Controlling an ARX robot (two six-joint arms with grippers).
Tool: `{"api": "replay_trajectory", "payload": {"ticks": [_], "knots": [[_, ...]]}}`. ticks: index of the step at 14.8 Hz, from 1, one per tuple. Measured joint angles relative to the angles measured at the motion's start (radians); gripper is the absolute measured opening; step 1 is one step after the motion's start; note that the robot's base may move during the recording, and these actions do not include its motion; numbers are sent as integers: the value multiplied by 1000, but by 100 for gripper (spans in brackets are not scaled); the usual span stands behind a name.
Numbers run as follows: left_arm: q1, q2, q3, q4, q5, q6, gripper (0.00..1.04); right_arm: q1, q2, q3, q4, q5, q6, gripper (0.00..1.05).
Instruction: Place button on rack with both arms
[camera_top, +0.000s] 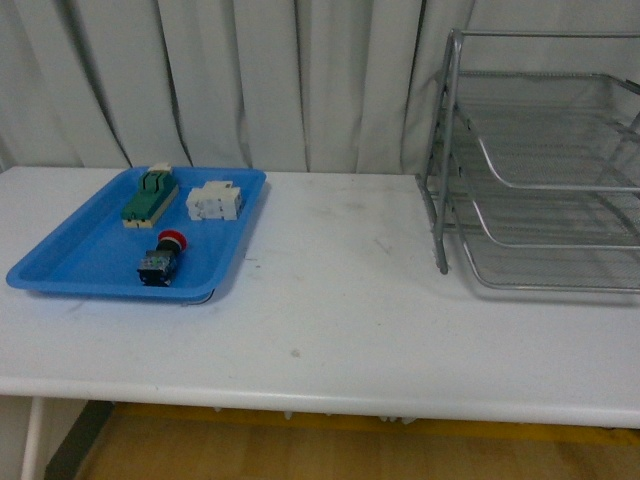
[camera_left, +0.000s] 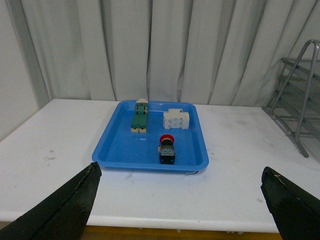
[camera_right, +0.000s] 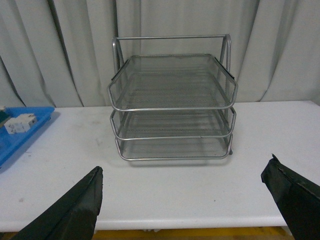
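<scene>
The button (camera_top: 163, 256) has a red cap and a dark boxy body. It lies in the blue tray (camera_top: 60, 262) at the table's left, near the tray's front edge, and shows in the left wrist view too (camera_left: 166, 148). The silver three-tier wire rack (camera_top: 540, 180) stands at the right, its open side facing the right wrist camera (camera_right: 172, 105). My left gripper (camera_left: 184, 197) hangs open in front of the tray, well short of the button. My right gripper (camera_right: 185, 197) is open before the rack, nothing between its fingers. Neither arm shows in the front view.
In the blue tray, behind the button, lie a green-and-cream block (camera_top: 150, 195) and a white terminal block (camera_top: 214, 201). The white table (camera_top: 330, 300) has bare surface between tray and rack. Grey curtains (camera_top: 250, 70) hang behind. The table's front edge (camera_top: 320, 405) runs close to both grippers.
</scene>
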Motion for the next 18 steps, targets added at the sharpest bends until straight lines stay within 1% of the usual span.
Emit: {"api": "replay_trajectory", "payload": {"ticks": [18], "knots": [[0,0,0,0,0,0,98,0,0,0,0,0,0,98]]}}
